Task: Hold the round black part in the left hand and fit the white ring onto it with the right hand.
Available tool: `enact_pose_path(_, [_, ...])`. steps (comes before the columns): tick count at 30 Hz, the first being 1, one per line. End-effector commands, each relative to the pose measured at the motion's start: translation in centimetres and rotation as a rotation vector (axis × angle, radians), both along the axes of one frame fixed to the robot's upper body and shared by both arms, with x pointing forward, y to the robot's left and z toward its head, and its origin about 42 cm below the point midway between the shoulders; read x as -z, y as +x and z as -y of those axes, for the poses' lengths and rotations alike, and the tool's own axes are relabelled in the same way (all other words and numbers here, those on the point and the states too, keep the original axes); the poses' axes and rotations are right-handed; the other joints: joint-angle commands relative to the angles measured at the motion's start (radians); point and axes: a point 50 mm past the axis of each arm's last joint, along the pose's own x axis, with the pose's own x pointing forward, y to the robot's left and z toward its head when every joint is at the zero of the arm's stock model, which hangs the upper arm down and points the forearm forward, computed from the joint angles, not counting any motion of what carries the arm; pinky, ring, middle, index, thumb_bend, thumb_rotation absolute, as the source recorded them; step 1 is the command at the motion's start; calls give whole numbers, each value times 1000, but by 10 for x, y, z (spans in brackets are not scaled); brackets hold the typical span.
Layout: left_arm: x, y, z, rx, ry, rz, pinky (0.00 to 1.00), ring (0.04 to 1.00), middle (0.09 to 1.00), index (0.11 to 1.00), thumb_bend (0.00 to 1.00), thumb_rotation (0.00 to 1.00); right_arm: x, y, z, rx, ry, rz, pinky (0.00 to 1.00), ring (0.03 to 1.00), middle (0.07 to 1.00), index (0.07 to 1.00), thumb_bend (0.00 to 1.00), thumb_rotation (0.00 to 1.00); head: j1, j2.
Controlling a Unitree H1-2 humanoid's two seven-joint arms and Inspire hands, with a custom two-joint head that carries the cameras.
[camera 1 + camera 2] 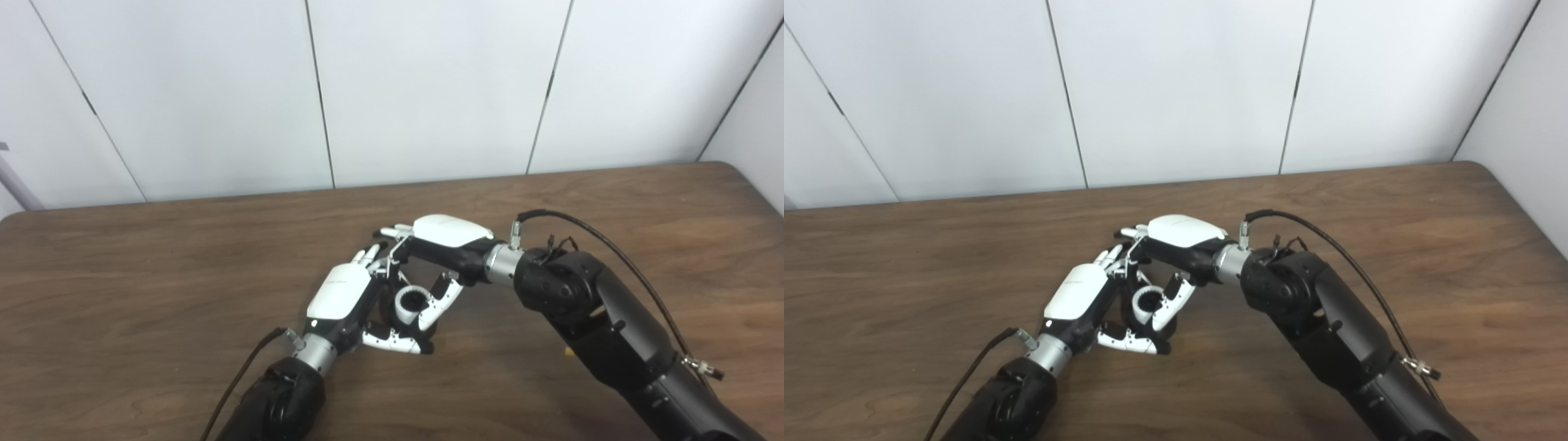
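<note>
My left hand (pixel 343 300) is low over the middle of the table, shut on the round black part (pixel 387 309), which shows only as a dark edge between its fingers and thumb. The white ring (pixel 409 304) sits right against the black part, its dark hole facing up. My right hand (pixel 442 242) reaches in from the right, its fingers and thumb closed around the white ring. The two hands touch. The same scene shows in the right eye view, with the white ring (pixel 1145 302) between the left hand (pixel 1081 294) and the right hand (pixel 1179 236).
The brown wooden table (pixel 153 275) runs wide to both sides, with a white panelled wall (pixel 429 92) behind it. Black cables (pixel 618 257) loop off both forearms. A small yellow bit (pixel 569 351) peeks out under my right forearm.
</note>
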Motion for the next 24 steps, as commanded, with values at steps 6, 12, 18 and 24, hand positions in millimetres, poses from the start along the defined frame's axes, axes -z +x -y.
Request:
enact_pose_path(6, [25, -15, -3, -6, 36, -86, 1000, 1000, 870, 478, 522, 49, -24, 3, -4, -9, 19, 64, 916, 1000, 1000, 862, 1000, 343, -1, 3])
enact_pose_path(12, [26, -15, -4, -7, 35, -83, 1000, 1000, 869, 478, 522, 49, -24, 1, -4, -3, 17, 51, 924, 1000, 1000, 877, 1000, 332, -2, 3])
enact_pose_path(18, [27, -13, -6, -14, 39, -84, 1000, 1000, 869, 478, 522, 49, -22, 0, 0, 9, 24, 28, 941, 1000, 1000, 934, 1000, 337, 1, -3])
enact_pose_path(24, [30, -12, -9, -29, 81, -47, 1000, 1000, 864, 479, 522, 50, -12, -5, 8, 51, 73, 116, 971, 1000, 1000, 999, 1000, 404, 5, -19])
